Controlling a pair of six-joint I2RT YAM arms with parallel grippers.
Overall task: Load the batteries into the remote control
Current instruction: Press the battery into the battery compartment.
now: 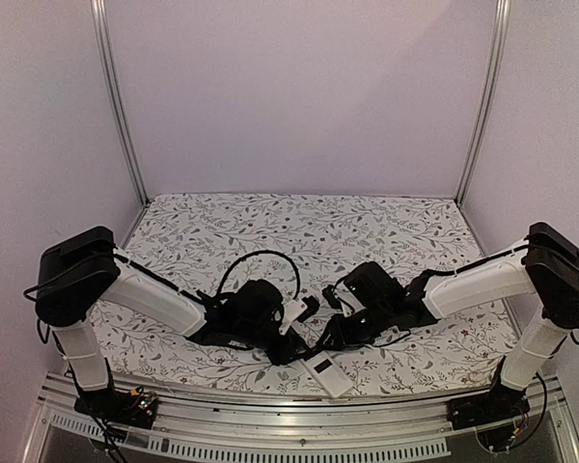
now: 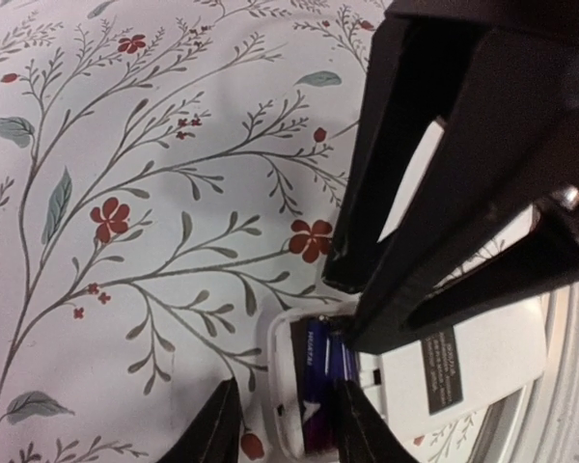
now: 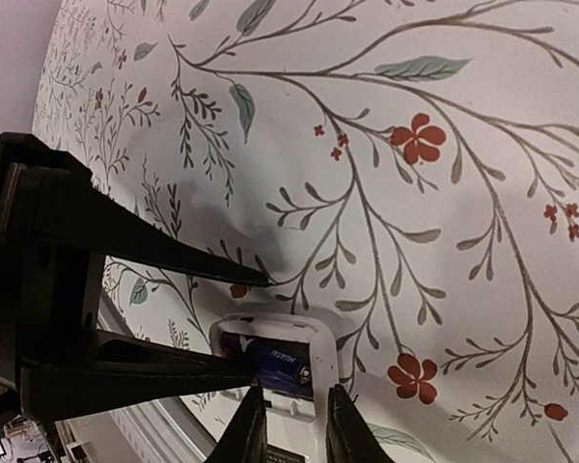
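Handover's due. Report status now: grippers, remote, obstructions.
Left gripper open astride end of remote control. Right gripper over it, grip unclear. Two batteries inside, side by side. No obstruction seen.

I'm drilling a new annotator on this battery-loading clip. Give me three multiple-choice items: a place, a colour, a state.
1. Where is the remote control?
A) far back corner
B) on the table, by its near edge
C) lifted in the air
2. The printed flowers are:
A) red
B) yellow
C) blue
3. The remote's battery slot is:
A) lidded
B) open, empty
C) open, batteries inside
Answers: B, the top view shows it lying there; A, both wrist views show red blossoms; C, two batteries show in the uncovered slot.
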